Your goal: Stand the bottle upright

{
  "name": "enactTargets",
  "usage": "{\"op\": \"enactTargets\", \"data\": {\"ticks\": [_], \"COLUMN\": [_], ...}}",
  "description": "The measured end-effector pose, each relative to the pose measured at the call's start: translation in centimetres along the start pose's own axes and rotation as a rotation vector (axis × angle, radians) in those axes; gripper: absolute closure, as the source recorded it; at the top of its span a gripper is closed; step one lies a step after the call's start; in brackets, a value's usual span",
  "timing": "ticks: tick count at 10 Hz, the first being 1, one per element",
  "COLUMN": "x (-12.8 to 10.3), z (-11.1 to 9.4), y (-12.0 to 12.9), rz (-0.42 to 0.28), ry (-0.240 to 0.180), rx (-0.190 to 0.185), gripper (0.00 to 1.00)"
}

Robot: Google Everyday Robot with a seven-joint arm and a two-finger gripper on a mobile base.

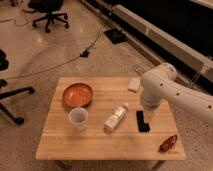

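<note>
The bottle [115,118] lies on its side near the middle of the wooden table [100,145], pale with a white cap pointing to the back right. My gripper [146,115] hangs from the white arm [156,89] just right of the bottle, well above the black phone [143,123]. It is apart from the bottle and holds nothing that I can see.
A white cup [78,119] stands left of the bottle, with an orange bowl [77,95] behind it. A small white block [134,84] lies at the table's back edge and a red object [168,143] at the front right corner. Office chairs and cables are on the floor.
</note>
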Motion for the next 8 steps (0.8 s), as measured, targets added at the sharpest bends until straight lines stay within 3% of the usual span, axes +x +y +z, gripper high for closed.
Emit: {"op": "enactTargets", "data": {"ticks": [8], "x": [-3.0], "z": [1.6], "y": [-1.3], "rz": [-0.136], "ry": [0.031], "rx": [0.008], "gripper": [0.35]}}
